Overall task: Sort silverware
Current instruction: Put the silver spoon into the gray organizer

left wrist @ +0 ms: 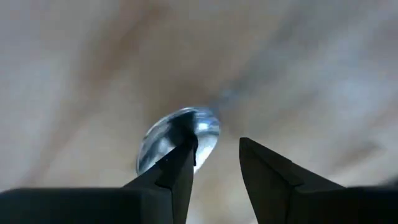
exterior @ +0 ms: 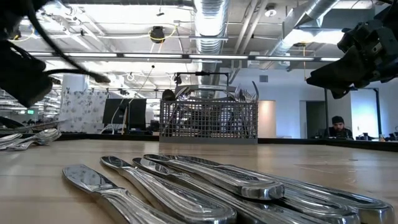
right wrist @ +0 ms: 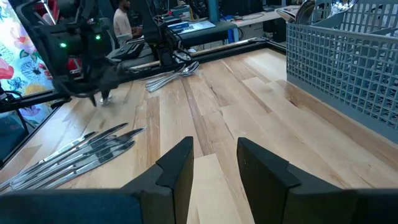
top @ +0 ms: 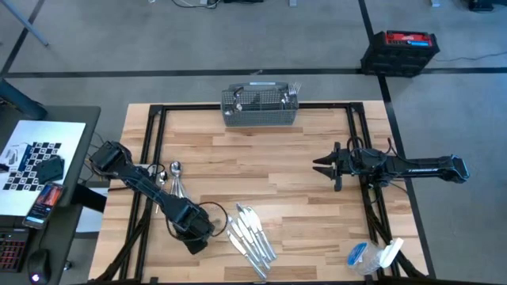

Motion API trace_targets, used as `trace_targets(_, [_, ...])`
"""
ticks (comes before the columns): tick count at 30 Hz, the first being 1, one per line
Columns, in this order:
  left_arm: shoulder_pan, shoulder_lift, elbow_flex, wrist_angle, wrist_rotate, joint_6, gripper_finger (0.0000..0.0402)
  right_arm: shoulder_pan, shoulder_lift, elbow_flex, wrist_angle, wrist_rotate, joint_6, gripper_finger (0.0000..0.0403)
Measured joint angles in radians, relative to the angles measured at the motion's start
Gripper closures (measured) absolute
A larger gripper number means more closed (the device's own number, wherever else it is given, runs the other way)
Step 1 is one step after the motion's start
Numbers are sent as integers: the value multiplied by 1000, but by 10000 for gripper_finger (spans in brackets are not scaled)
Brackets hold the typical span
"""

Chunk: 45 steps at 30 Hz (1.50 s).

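Note:
My left gripper (top: 196, 236) points down near the table's near-left part, its fingers (left wrist: 217, 149) open. Just beyond one fingertip the left wrist view shows a shiny spoon bowl (left wrist: 205, 127). A pile of spoons (top: 176, 180) lies further left and back. Several table knives (top: 252, 233) lie side by side near the front edge, to the right of my left gripper. The grey wire-mesh basket (top: 260, 111) stands at the far edge with spoon bowls and fork heads sticking up from it. My right gripper (top: 318, 168) waits level over the table's right half, slightly open (right wrist: 214, 149). My left gripper comes from above, and one fingertip (left wrist: 180, 162) stands in front of the spoon's bowl (left wrist: 208, 124). Whether it touches the bowl, I cannot tell. Nothing lies between the two fingers.
A clear plastic bag or container (top: 372, 257) lies at the near right corner. Black frame rails (top: 150, 142) run along the table's sides. Bare wood (top: 261, 166) stretches between the basket and the knives. A person (exterior: 339, 127) sits in the room beyond.

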Motion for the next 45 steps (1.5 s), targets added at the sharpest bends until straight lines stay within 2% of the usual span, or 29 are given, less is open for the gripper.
trace_targets(3, [35, 1, -2, -65, -13, 41, 287, 0, 0, 0, 0, 0, 0, 290])
trace_targets(9, [87, 3, 4, -79, -27, 111, 286, 0, 0, 0, 0, 0, 0, 290])
trace_targets(18, [101, 6, 113, -209, -153, 139, 286, 0, 0, 0, 0, 0, 0, 290])
trace_targets(22, [101, 6, 165, -275, -213, 103, 286, 0, 0, 0, 0, 0, 0, 290])
trace_targets(24, [98, 6, 189, -268, -213, 81, 286, 0, 0, 0, 0, 0, 0, 290])
trace_targets(27, [65, 6, 205, -206, -143, 78, 286, 0, 0, 0, 0, 0, 0, 290])
trace_targets(30, [28, 5, 191, -153, -117, 58, 286, 0, 0, 0, 0, 0, 0, 290])
trace_targets(37, [7, 5, 72, -148, -110, -23, 286, 0, 0, 0, 0, 0, 0, 290])
trace_targets(45, [118, 2, 21, -129, -151, 72, 287, 0, 0, 0, 0, 0, 0, 290])
